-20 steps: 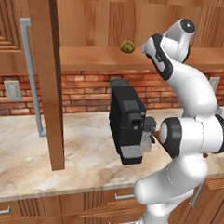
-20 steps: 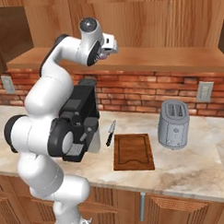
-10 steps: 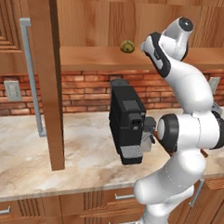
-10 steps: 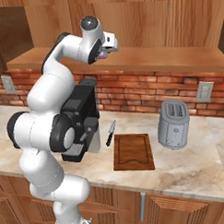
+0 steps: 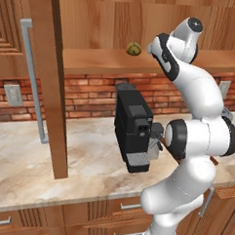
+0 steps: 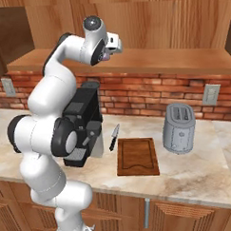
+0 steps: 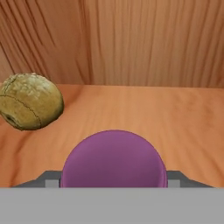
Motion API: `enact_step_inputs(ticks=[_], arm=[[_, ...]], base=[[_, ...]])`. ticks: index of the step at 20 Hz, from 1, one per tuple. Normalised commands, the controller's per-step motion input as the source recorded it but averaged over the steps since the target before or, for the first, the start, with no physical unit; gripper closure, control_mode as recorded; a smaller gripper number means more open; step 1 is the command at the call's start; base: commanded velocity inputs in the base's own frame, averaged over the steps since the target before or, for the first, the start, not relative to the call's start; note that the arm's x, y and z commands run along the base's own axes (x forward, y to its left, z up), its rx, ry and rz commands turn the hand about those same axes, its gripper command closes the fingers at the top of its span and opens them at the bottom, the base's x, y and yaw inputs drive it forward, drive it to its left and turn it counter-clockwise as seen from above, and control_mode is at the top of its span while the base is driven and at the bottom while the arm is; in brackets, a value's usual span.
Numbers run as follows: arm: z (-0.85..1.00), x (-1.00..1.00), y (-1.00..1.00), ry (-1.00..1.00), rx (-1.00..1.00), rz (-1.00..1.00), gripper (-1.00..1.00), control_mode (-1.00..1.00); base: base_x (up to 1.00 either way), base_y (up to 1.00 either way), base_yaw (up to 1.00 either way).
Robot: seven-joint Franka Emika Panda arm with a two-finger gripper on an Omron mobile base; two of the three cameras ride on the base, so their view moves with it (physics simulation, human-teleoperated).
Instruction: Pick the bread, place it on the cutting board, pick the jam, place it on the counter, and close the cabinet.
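The bread (image 7: pixel 29 101) lies to the upper left of my end effector (image 7: pixel 113 183) on the cabinet shelf (image 7: pixel 175 122); the jam jar (image 7: pixel 113 159) sits between my fingers. Whether my fingers are closed I cannot tell.

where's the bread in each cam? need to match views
Left base view: bread on the cabinet shelf, top centre, just left of the arm's wrist.
Right base view: I can't make it out; the wrist stands over that part of the shelf.
Hand view: bread at left, on the shelf, beyond the purple jam.
Shared landmark: the wooden shelf.
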Motion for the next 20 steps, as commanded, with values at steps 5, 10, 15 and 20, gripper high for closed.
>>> enact_step_inputs(ticks=[5, 10, 15, 20], arm=[[0.00, -0.13, -0.01, 0.00, 0.00, 0.00, 1.00, -1.00], [0.00, -0.29, -0.08, 0.00, 0.00, 0.00, 1.00, -1.00], [0.00, -0.29, -0.13, 0.01, 0.00, 0.00, 1.00, -1.00], [0.00, -0.39, -0.14, 0.00, 0.00, 0.00, 1.00, -1.00]], base=[[0.00, 0.00, 0.00], [0.00, 0.00, 0.00], [0.00, 0.00, 0.00], [0.00, 0.00, 0.00]])
